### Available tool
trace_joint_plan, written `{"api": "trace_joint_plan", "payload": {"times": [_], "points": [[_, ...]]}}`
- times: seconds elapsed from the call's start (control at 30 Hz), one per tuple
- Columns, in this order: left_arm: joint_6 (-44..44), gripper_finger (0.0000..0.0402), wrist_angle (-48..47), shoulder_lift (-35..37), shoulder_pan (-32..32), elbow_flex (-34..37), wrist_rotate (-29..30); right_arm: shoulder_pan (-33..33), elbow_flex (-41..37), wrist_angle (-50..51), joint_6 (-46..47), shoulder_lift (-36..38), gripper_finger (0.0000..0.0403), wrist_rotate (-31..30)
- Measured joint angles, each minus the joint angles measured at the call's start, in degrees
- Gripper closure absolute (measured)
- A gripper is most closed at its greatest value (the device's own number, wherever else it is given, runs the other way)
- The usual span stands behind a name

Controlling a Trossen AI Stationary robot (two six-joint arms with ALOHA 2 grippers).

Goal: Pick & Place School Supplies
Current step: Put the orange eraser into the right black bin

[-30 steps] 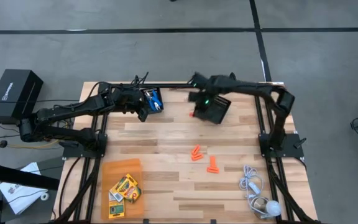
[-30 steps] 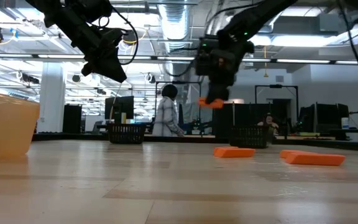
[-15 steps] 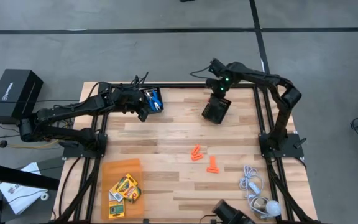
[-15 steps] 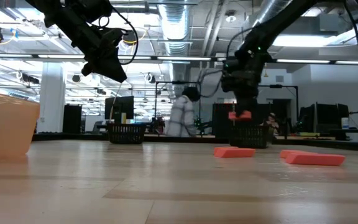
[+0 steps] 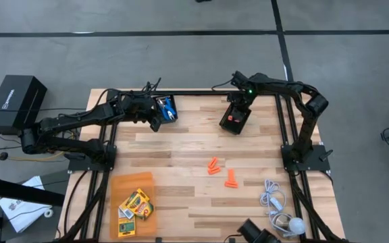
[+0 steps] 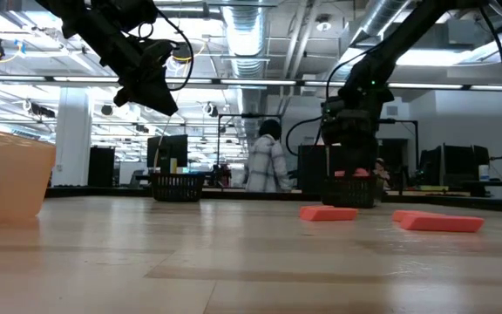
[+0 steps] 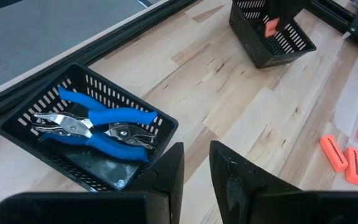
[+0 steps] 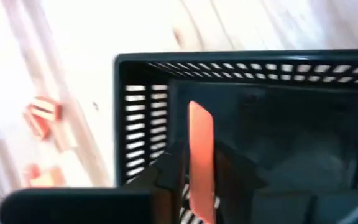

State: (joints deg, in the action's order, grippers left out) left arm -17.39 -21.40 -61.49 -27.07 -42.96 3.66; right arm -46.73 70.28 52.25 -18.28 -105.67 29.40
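At the table's far side, my right gripper [image 5: 238, 108] hangs over a black mesh bin [image 5: 236, 119], with an orange piece [image 8: 200, 149] between its fingers inside the bin's mouth. My left gripper [image 7: 196, 163] hovers open and empty at the near side of a second black mesh bin [image 7: 86, 134]. In that bin lie two blue-handled tools [image 7: 95, 121]. Two more groups of orange pieces [image 5: 213, 165] [image 5: 231, 179] lie flat mid-table. The crayon boxes [image 5: 135, 204] rest on an orange tray [image 5: 130, 182] at the near left. My right gripper pinches the orange piece's long sides [image 8: 199, 167] between its two fingers, which slant down from above. The piece runs along the fingers and sticks out past their tips into the bin [image 6: 347, 173]. I cannot tell whether it touches the bin's floor.
A white cord with a round bulb [image 5: 282, 214] lies at the near right corner. Dark frame rails [image 5: 289, 135] stand along the table's left and right sides. A person [image 6: 267, 164] stands in the room behind.
My right gripper has swung toward the table's right edge and gone down, rolling a little. It has carried the orange piece from left of the far right bin to inside its mouth. The person in the background has walked right.
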Motion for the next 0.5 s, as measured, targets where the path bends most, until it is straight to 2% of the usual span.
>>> {"api": "trace_joint_plan", "payload": {"times": [0.3, 0.4, 0.5], "points": [[-1.82, 0.033, 0.0, 0.0, 0.0, 0.0, 0.65, -0.12, 0.0, 1.41, -0.12, 0.11, 0.0203, 1.57], [-2.34, 0.033, 0.04, 0.0, -0.02, 0.0, 0.98, -0.38, -0.02, 1.69, -0.12, 2.3, 0.0181, 5.44], [-2.32, 0.033, 0.66, 0.0, -0.02, 0.0, 0.97, -0.35, -0.02, 0.06, 0.51, 6.68, 0.0178, 9.18]]}}
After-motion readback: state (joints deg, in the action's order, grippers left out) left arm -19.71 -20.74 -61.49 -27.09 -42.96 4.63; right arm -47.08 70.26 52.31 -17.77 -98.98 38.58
